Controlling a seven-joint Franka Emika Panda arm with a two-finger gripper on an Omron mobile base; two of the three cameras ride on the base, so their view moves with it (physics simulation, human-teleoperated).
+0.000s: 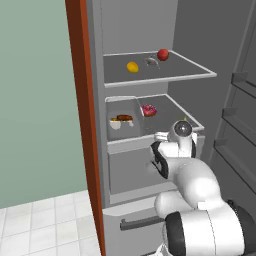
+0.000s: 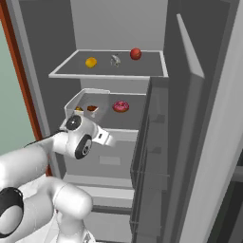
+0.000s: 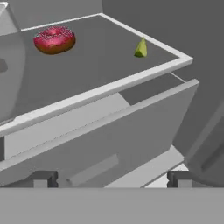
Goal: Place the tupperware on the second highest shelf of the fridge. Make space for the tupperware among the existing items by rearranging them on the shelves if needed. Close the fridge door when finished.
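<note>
The gripper (image 3: 112,178) hangs with its two dark fingertips spread wide apart, holding nothing and touching nothing, in front of the open fridge (image 1: 140,30) just below the front edge of the second shelf down (image 3: 131,78). The tupperware (image 1: 122,120), a clear, thin-walled rectangular box with food inside, sits at the left side of that shelf, its long axis running front to back and its near end at the front edge. The pink glazed doughnut (image 3: 54,39) lies toward the back of the same shelf, beside the box, and a small green lime wedge (image 3: 141,48) stands near the right edge. On the top shelf (image 2: 109,75) a round yellow fruit (image 2: 91,62), a small grey object (image 2: 115,60) and a red apple (image 2: 135,53) line up left to right. The fridge door (image 2: 209,133), a flat grey panel with inner ledges, stands wide open at right
</note>
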